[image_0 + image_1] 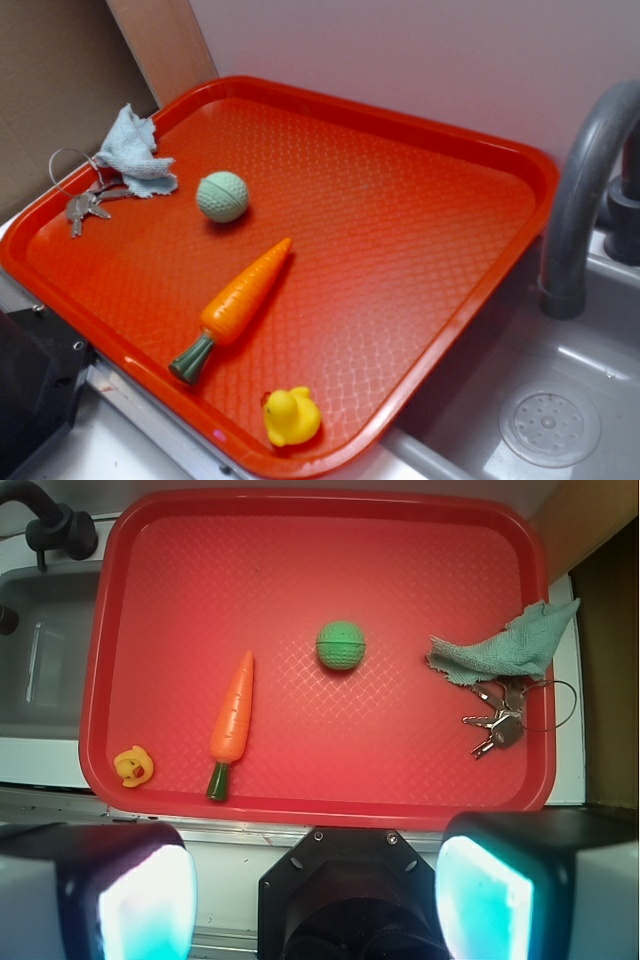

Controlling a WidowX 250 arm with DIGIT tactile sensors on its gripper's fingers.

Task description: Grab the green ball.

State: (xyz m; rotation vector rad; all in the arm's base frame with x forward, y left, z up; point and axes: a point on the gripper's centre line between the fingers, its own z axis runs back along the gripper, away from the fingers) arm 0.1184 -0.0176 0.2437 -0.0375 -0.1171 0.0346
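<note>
In the wrist view, the yellow duck [132, 766] and the toy carrot [232, 721] lie ahead and left of the claw [315, 885], the green ball [340, 645] sits well ahead near its centreline, and the rag [505, 645] and keys [497, 726] lie ahead to the right. The claw hangs spread and empty at the near rim of the red tray [300, 805]. It should probably travel forward, centre the ball between the fingers, then descend and close gently so it cannot roll; no writing is legible.

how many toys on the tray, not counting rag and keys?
3: green ball mid-tray, carrot beside it toward the sink, duck in the near sink-side corner. Something could hide under the rag.
</note>
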